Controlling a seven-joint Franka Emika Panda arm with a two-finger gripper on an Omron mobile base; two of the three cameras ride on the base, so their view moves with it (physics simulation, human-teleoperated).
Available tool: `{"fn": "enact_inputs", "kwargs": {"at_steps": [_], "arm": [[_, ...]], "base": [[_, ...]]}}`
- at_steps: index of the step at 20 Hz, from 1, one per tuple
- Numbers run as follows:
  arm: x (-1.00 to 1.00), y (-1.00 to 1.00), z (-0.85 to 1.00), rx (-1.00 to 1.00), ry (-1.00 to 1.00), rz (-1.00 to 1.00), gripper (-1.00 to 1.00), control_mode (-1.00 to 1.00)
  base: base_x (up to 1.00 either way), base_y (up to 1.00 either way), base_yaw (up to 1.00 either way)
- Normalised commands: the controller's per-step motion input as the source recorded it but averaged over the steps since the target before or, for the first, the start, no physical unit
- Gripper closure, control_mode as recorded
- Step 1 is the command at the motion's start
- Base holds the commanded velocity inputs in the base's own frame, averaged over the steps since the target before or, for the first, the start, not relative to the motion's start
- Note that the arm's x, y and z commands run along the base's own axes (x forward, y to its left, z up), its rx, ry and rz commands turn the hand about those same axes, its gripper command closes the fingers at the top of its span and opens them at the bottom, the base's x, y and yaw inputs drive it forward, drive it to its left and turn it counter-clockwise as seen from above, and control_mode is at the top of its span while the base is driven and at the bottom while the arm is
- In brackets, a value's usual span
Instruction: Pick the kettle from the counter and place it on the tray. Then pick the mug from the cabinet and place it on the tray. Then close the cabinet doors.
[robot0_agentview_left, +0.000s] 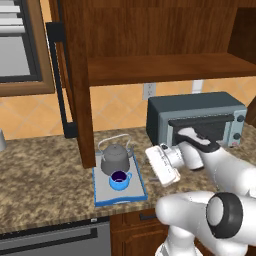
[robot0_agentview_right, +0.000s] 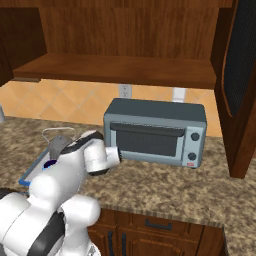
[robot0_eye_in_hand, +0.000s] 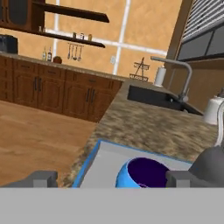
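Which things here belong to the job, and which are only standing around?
Job things: kettle and mug, both on the tray; counter; cabinet with its doors open; open pincer.

Only standing around: toaster oven, sink faucet, wall outlets.

A grey toaster oven (robot0_agentview_right: 156, 131) stands below two wall outlets (robot0_agentview_right: 125, 91), sink (robot0_eye_in_hand: 157, 98) beyond.

open counter (robot0_agentview_left: 45, 165) left of tray (robot0_agentview_left: 102, 189)
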Motion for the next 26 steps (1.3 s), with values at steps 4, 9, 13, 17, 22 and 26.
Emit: {"fn": "enact_inputs", "kwargs": {"at_steps": [4,9,13,17,22,26], "arm": [[-0.29,-0.14,0.89,0.0,0.0,-0.17,-1.0,-1.0],[-0.31,-0.14,0.81,0.01,0.02,-0.21,-1.0,-1.0],[-0.36,-0.26,0.77,0.05,0.11,-0.28,-1.0,-1.0],[-0.32,-0.46,0.66,0.05,0.12,-0.27,-1.0,-1.0],[-0.19,-0.61,0.25,0.0,0.02,-0.19,-1.0,-1.0],[-0.06,-0.47,-0.19,-0.05,-0.04,0.04,-1.0,-1.0]], "base": [[0.0,0.0,0.0],[0.0,0.0,0.0],[0.0,0.0,0.0],[0.0,0.0,0.0],[0.0,0.0,0.0],[0.0,0.0,0.0]]}}
